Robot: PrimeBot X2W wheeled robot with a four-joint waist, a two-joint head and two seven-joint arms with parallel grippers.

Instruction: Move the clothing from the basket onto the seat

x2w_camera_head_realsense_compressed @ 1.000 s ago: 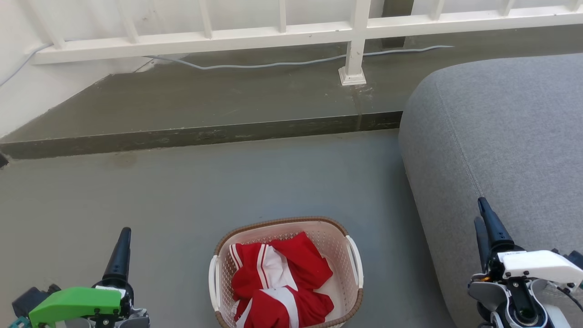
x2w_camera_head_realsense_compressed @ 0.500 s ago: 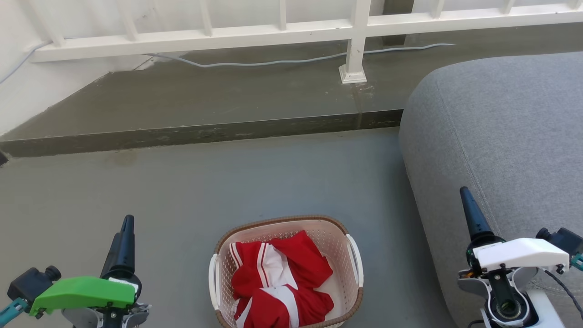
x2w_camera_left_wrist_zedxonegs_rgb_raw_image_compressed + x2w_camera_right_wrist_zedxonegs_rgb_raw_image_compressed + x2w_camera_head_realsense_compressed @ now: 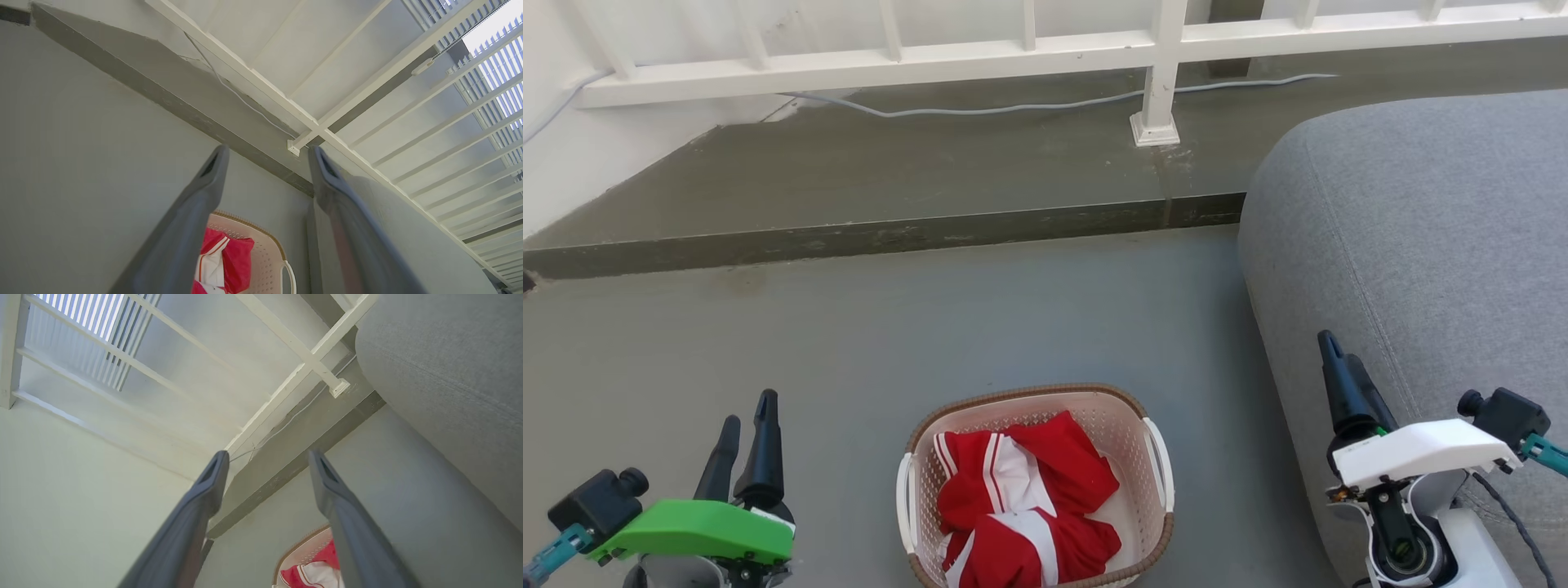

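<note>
Clothing sits bundled in the basket, red folds with white panels and thin stripes heaped across the bottom, all of it inside the brown rim. The basket is down on the grey floor, low centre in the head view, and the big grey seat rises to its right with a strip of floor between them.

The left hand hovers over floor off the basket's left side, fingers spread apart and empty, well clear of the rim. The right hand is up on the other side, in front of the seat's rounded edge, fingers apart too and gripping nothing.

In the left wrist view, a corner of the basket and a slice of red fabric show low between the two fingers. The right wrist view catches the rim and some red-and-white cloth near the bottom edge, with the seat looming alongside. Behind it all there's a raised step and a white railing, and a pale cable trails along its foot.
</note>
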